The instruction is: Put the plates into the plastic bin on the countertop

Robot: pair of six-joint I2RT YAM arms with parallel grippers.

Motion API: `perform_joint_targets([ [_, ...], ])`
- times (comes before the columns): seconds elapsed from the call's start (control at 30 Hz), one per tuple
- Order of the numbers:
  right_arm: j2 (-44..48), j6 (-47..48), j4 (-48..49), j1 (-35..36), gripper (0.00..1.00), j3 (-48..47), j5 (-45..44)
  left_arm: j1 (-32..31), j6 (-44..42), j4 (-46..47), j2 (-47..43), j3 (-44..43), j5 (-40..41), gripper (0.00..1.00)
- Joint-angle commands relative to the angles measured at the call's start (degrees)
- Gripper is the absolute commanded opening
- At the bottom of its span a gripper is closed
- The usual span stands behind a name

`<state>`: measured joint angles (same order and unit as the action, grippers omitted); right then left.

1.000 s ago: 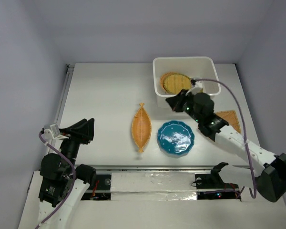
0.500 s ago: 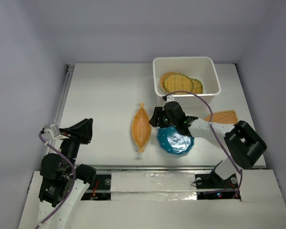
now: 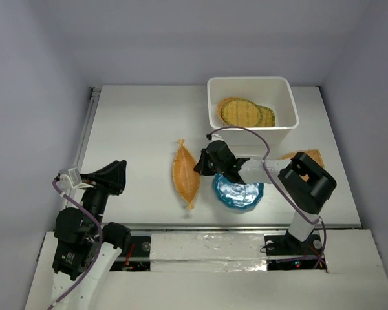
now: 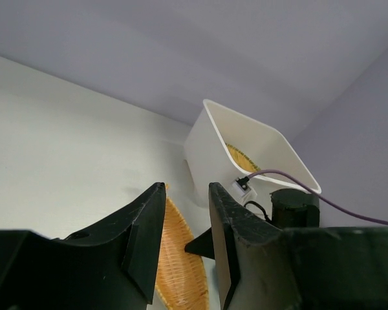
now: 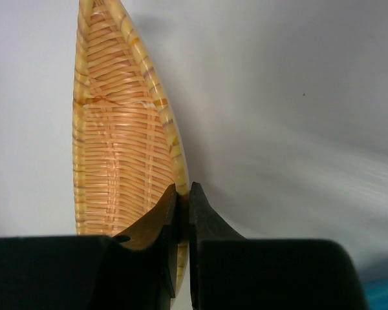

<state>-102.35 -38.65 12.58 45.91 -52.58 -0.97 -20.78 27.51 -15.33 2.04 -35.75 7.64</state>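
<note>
Right wrist view, right gripper (image 5: 183, 197) pinching rim of orange woven leaf-shaped plate (image 5: 119, 148), lower centre of frame, left gripper (image 4: 186, 192) part-spread, holding nothing, left wrist view.

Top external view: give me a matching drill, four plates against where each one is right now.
Things:
1. leaf-shaped plate
2. teal plate
3. round woven plates
4. fan-shaped plate

Places:
A. inside the plastic bin
B. on the countertop near its right edge, partly hidden by the right arm's elbow
C. rim pinched in the right tool
D. on the countertop, partly under the right arm

Pairs: 1-C, 2-D, 3-A, 4-B
</note>
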Motion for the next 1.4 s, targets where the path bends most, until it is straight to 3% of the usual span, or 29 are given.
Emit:
perform_joint_targets([
  [0.0,4.86,-1.34,6.13,1.37,0.00,1.41,-0.70,0.12,-0.17,2.59,0.15,-0.64,-0.08,0.30],
  [0.17,19.97,-0.99,4.48,1.90,0.00,3.89,-2.36,0.12,-0.17,2.68,-0.02,-0.64,-0.34,0.30],
  [0.3,29.82,4.19,-2.72,1.21,0.00,-0.24,-14.02,0.12,-0.17,2.85,0.07,-0.55,-0.61,0.31],
  [0.43,33.44,6.75,-5.02,-9.30,0.00,-4.81,-15.11,0.12,-0.35,3.20,0.42,-0.38,-1.40,0.31],
  [0.67,26.68,7.72,-8.71,-22.69,0.00,-11.58,-17.48,0.12,-0.52,3.55,0.33,-0.11,-2.10,0.32],
  [0.97,11.66,3.24,-7.49,-29.91,0.02,-15.80,-10.54,0.12,-1.66,5.84,4.54,0.68,-8.24,0.36],
  [1.23,7.08,1.39,-8.00,-31.76,0.26,-16.77,-8.44,0.12,-3.42,7.51,16.76,0.59,-19.06,0.37],
  [1.27,7.07,1.30,-8.10,-31.76,0.34,-16.68,-8.78,0.12,-3.42,7.68,17.11,0.68,-19.50,0.38],
  [1.3,7.16,1.21,-7.92,-32.28,0.49,-16.42,-9.22,0.12,-3.34,8.12,17.29,0.85,-19.77,0.38],
  [1.37,8.03,1.21,-7.14,-32.29,0.56,-15.19,-9.49,0.12,-3.16,8.39,17.47,0.94,-20.38,0.39],
])
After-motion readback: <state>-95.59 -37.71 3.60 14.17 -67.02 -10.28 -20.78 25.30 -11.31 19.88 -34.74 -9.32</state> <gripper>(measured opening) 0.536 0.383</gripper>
